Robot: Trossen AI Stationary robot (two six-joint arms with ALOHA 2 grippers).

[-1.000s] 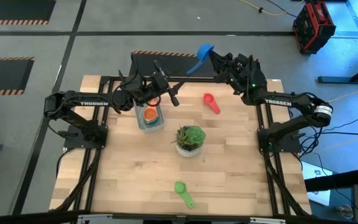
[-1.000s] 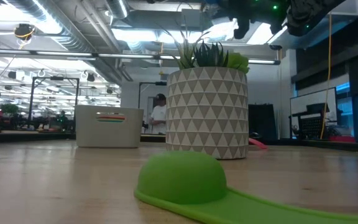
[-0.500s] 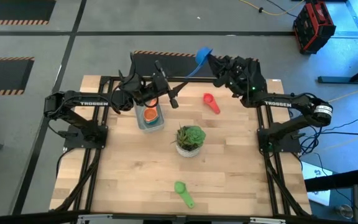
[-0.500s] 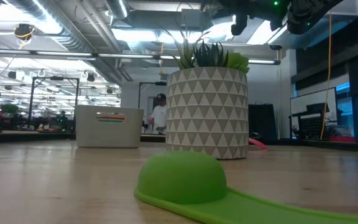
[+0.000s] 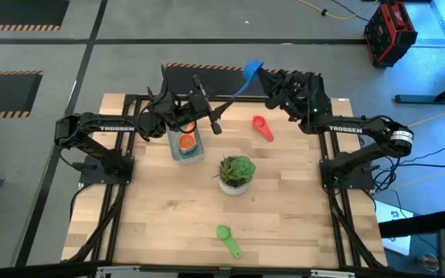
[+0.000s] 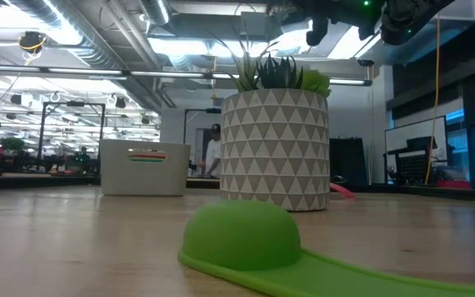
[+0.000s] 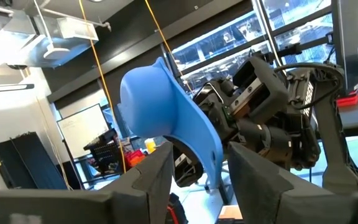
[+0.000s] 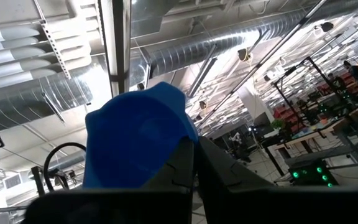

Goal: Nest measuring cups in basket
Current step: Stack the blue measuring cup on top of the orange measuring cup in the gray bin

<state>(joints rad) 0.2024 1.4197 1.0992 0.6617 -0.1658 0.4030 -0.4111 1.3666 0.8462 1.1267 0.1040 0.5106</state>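
Left gripper (image 5: 207, 117) above basket (image 5: 185, 148), jaws parted, empty, aimed at blue cup (image 5: 252, 69). Right gripper (image 5: 267, 83) holds its rim aloft over the bench's far edge. Handover: close left fully before right releases.

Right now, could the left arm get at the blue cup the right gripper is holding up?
Probably yes. The blue cup is clamped by its rim in the right gripper, and the left gripper points at it with open air between them.
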